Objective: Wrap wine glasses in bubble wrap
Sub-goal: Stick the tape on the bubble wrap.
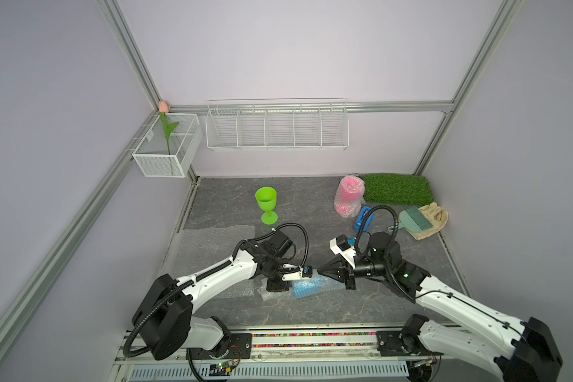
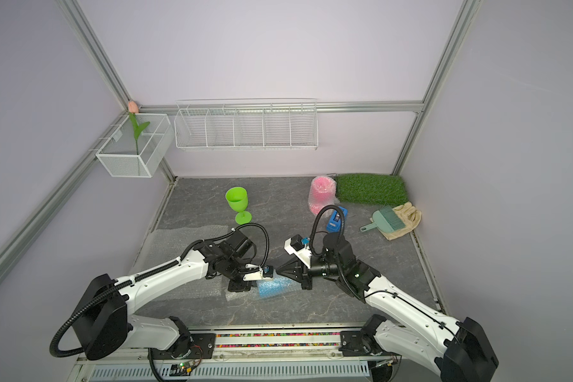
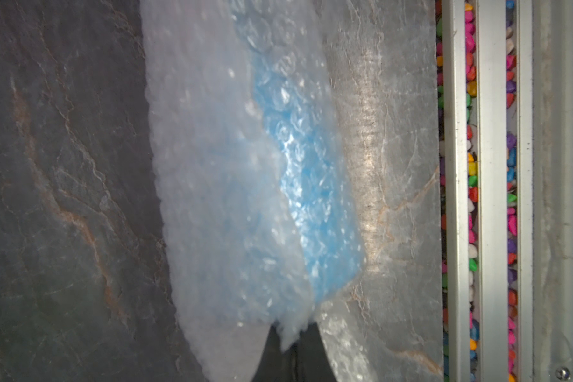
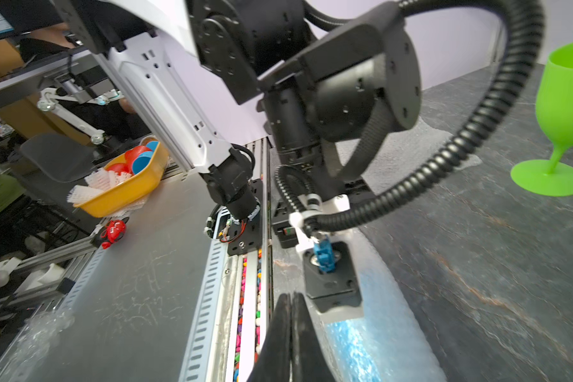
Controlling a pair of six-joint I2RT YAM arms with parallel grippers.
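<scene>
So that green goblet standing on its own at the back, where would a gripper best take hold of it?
Probably the thin stem, coming in level from the robot's side. The green goblet stands upright on its round foot; the bowl looks too wide and tapered for the jaws, and nothing crowds it.

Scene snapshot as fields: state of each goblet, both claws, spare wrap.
green goblet: upright, unwrapped
pink goblet: upright, wrapped, beside the grass mat
blue goblet: lying on its side inside bubble wrap
left claw: shut, pinching the bubble wrap
right claw: shut, nothing visibly held
spare sheet: lying flat, nearer than the green goblet
</scene>
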